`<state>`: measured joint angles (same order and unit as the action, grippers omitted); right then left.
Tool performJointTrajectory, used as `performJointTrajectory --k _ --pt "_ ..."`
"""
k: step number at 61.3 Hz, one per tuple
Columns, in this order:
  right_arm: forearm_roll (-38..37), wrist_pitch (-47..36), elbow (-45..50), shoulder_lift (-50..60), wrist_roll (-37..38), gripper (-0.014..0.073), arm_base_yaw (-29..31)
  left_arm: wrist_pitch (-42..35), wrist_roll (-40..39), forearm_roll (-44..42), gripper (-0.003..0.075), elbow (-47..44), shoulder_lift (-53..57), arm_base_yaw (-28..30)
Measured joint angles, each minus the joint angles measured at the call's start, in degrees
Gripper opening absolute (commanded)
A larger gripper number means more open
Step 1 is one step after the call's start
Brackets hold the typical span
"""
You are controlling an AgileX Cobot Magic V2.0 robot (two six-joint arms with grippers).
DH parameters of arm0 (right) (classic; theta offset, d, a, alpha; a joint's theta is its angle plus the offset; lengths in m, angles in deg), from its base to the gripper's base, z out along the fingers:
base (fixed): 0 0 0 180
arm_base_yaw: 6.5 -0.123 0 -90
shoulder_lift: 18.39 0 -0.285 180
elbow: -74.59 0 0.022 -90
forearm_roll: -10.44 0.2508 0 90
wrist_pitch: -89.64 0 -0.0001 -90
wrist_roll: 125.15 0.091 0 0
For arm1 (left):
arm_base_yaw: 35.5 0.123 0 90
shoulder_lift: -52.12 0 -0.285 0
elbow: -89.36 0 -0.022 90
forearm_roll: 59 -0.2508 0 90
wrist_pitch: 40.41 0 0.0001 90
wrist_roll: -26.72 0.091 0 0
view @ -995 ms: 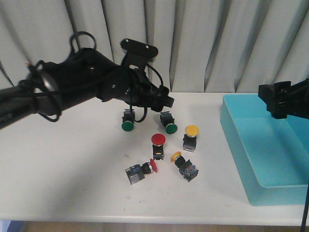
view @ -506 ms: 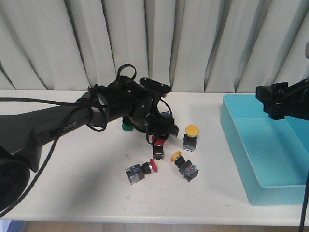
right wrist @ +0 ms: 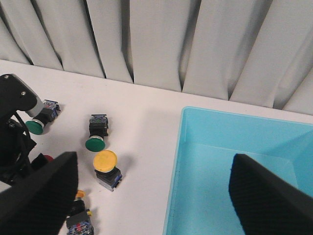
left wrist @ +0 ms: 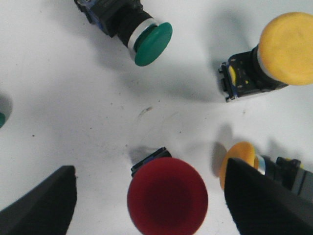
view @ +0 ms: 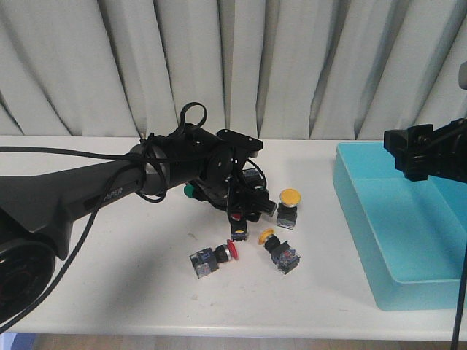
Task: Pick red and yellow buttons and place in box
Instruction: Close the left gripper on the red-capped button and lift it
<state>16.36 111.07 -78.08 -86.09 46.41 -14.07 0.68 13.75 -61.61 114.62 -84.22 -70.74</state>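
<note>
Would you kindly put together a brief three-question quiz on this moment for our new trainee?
1. True or false: the turquoise box already holds a button.
2. Which cap colour sits between the left gripper fingers in the left wrist view? A) green B) red C) yellow
3. Fill in: the right gripper is open and hangs over the ____.

Key:
1. False; no button shows in it.
2. B; the upright red button lies between the open fingers.
3. Box, near its wall.
</note>
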Motion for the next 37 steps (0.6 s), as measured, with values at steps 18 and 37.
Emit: performJointTrajectory --k 18,37 --pt "0.2 0.0 0.0 0.0 0.0 0.0594 0.0 0.0 0.0 0.2 0.0482 0.0 -2.3 0.0" --pt "0.2 0.5 0.0 0.0 -0.1 0.0593 0.0 -1.7 0.0 0.3 0.0032 0.0 -2.4 0.0"
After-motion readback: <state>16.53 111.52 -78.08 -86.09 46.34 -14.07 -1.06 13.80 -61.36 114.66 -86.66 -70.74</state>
